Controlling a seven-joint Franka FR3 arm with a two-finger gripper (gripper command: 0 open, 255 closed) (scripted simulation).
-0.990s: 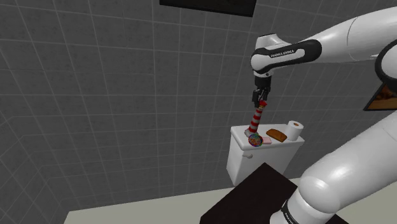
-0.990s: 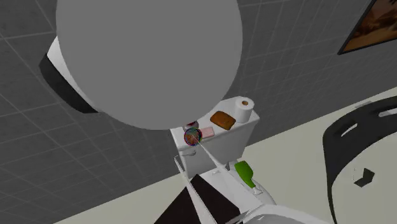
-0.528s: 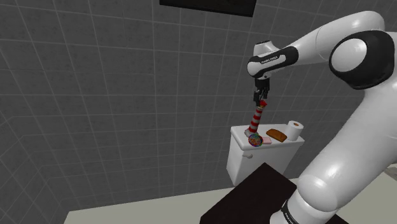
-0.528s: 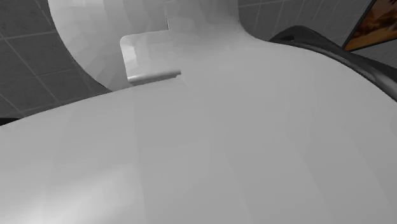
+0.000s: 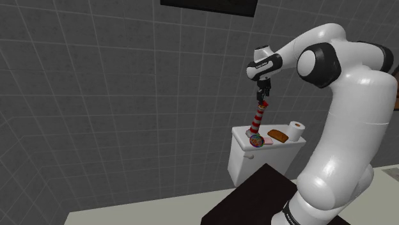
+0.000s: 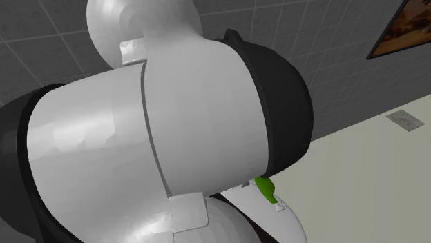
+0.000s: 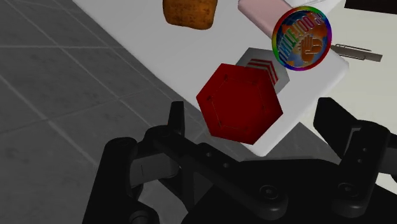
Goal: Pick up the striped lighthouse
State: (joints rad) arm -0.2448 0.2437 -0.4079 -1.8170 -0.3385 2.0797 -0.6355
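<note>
Shoulder view: the arm (image 5: 348, 102) has folded upright, yet the gripper (image 5: 261, 96) still hovers, fingers apart, over the red-striped lighthouse (image 5: 257, 120) standing on the toilet tank (image 5: 242, 160); grasp not yet made.

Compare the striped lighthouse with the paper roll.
The lighthouse is red-and-white striped; the paper roll is white with a brown core. The lighthouse is tall and slim; the roll is short and squat. The lighthouse sits under the open claw; the roll stands aside. Both rest on the toilet tank.
</note>
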